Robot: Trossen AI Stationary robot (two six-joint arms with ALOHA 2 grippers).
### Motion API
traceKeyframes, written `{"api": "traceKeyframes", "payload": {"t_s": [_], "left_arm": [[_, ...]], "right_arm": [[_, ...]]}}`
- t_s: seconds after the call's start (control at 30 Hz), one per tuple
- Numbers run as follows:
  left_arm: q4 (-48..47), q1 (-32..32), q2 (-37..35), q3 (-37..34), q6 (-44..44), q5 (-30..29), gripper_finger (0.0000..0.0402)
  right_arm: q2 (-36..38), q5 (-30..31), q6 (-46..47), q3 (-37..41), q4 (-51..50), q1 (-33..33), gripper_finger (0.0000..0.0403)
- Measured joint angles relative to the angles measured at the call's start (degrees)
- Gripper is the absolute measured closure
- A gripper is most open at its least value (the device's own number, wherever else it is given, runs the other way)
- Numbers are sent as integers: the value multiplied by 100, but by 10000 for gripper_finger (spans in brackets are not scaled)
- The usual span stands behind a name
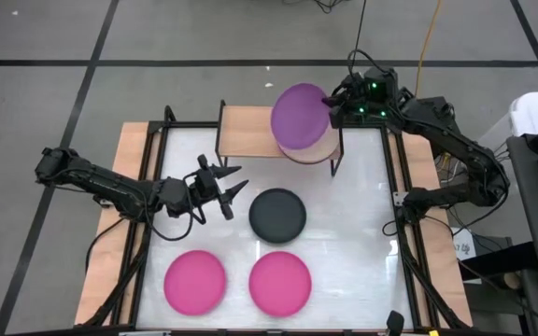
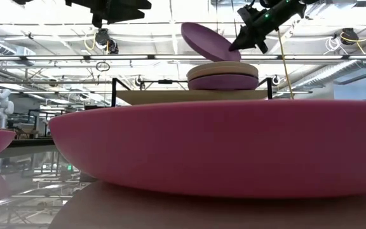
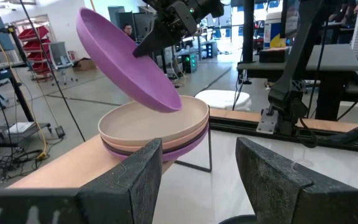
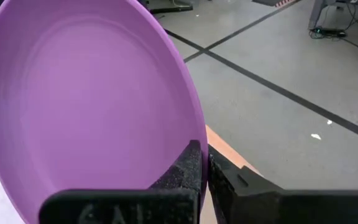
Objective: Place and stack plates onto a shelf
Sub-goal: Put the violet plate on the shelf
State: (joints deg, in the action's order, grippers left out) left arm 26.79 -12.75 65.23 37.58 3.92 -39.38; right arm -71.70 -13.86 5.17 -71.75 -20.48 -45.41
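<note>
Nearest, two round matte hot pink plates (image 1: 194, 282) lie on the white tabletop (image 1: 362, 215), a dark grey plate (image 1: 277, 214) beyond. The left claw (image 1: 228, 189) hovers released beside it. Farther back, the right claw (image 1: 336, 101) grasps a tilted purple plate (image 1: 299, 116) above the plate stack (image 2: 223, 76) on the light wood shelf (image 1: 246, 131).

- Ceiling strip lights (image 2: 170, 38) are lighting my workspace evenly and brightly.
- Glare is washing across the white tabletop (image 1: 362, 187).
- The nearest pink plate (image 2: 221, 146) is looming blurred, out of focus.
</note>
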Motion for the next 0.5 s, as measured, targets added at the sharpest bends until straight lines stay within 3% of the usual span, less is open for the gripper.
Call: {"api": "traceKeyframes", "payload": {"t_s": [0.37, 0.43, 0.5], "left_arm": [[2, 0, 0, 0, 4, 0, 192], [44, 0, 0, 0, 4, 0, 192], [345, 0, 0, 0, 53, -1, 192]], "right_arm": [[4, -163, 71, 0, 27, 24, 403], [-23, -328, 415, 4, 380, 46, 403], [-134, -591, 986, 4, 1436, 159, 403]]}}
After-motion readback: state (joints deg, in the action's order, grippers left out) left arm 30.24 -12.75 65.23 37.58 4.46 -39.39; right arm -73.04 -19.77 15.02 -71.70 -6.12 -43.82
